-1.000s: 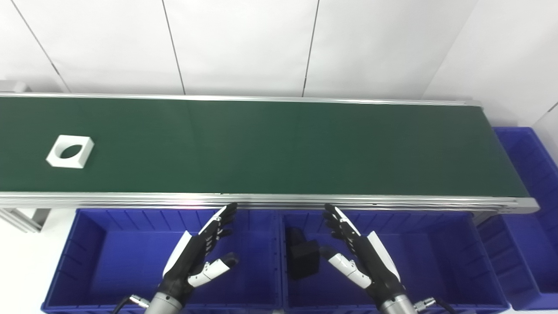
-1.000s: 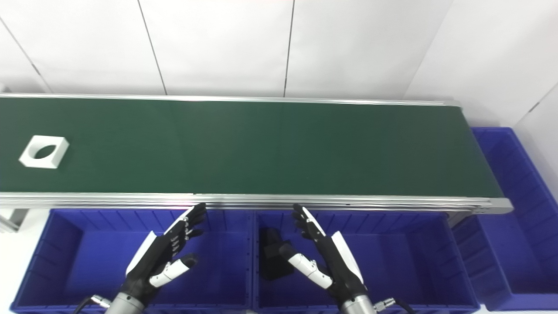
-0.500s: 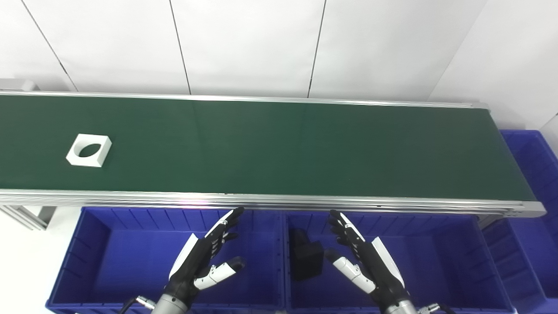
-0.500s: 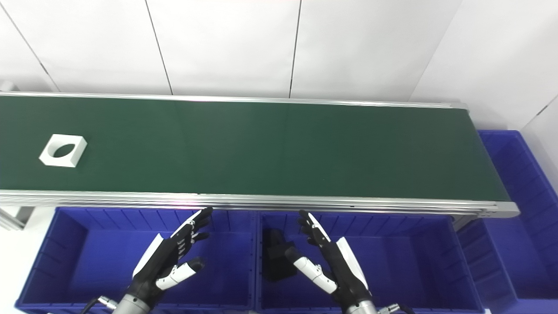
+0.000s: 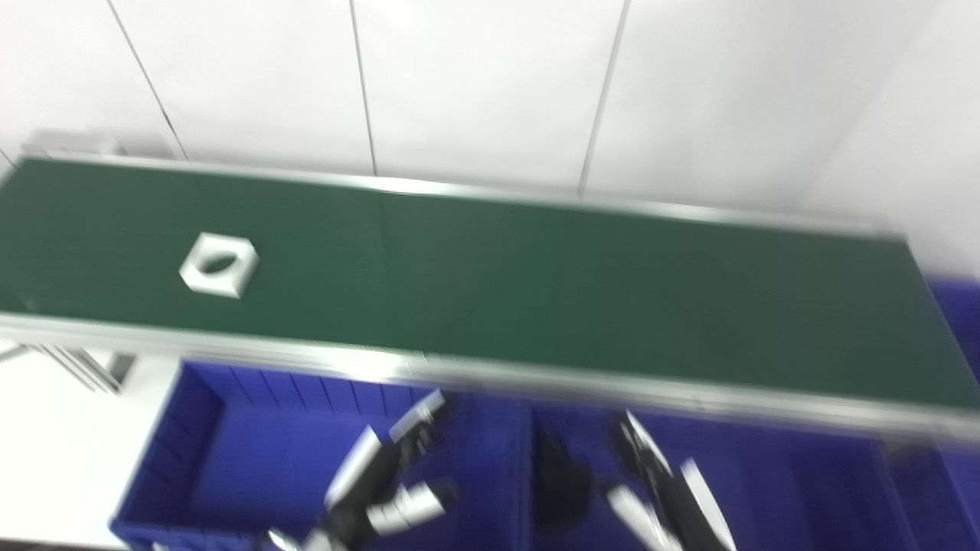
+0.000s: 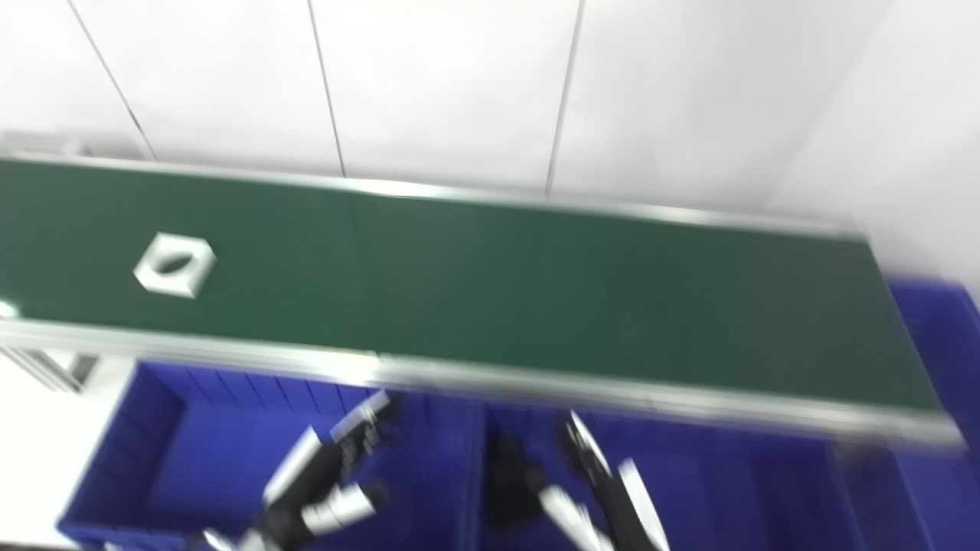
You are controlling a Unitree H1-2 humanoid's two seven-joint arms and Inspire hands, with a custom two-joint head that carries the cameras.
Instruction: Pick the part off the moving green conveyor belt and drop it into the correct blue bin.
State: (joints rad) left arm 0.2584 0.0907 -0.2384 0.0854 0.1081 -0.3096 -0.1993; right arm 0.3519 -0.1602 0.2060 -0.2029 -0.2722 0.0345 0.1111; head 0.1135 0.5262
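Observation:
A white square part (image 5: pixel 219 265) with a round hole lies on the green conveyor belt (image 5: pixel 536 283), toward its left end. Both views are blurred and tilted. My left hand (image 5: pixel 383 482) hangs open over the left blue bin (image 5: pixel 230 451), fingers spread, holding nothing. Above the middle blue bin (image 5: pixel 788 490) my right hand (image 5: pixel 662 490) is also open and empty. Both hands are low in the picture, in front of the belt's near rail and far from the white part.
A black part (image 5: pixel 559 482) lies in the middle bin beside my right hand. Another blue bin (image 6: pixel 938 321) stands past the belt's right end. The belt's metal rail (image 5: pixel 490 375) runs between the hands and the belt. A white wall rises behind.
The camera has swung, so the whole picture is tilted and blurred. The white part has travelled rightward along the belt. Both hands stay open over their bins.

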